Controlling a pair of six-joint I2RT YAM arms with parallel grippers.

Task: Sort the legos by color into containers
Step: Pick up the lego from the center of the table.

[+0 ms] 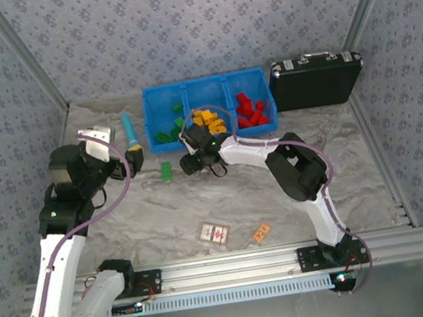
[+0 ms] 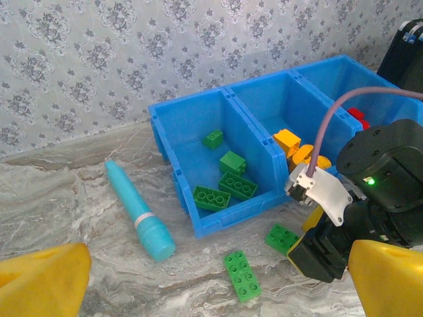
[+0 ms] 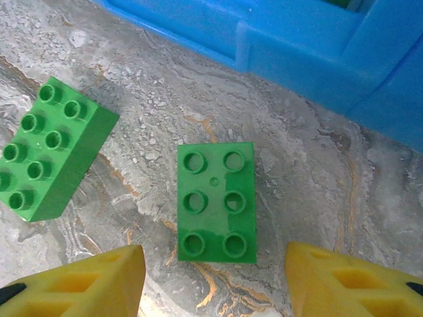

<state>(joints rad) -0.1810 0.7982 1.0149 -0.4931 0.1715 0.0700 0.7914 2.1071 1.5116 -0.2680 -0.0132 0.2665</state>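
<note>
Green lego, between parted right jaws

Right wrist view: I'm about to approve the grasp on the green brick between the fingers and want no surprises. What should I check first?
1. Right gripper open: ok, fingers wide apart.
2. Six-stud green brick centred between them: ok.
3. That brick flat, studs up: ok.
4. Eight-stud green brick apart from it: ok, a gap shows.
5. Room in the green compartment of the blue tray: ok, bare floor shows.
6. Fingers low enough to grip: cannot tell.
</note>
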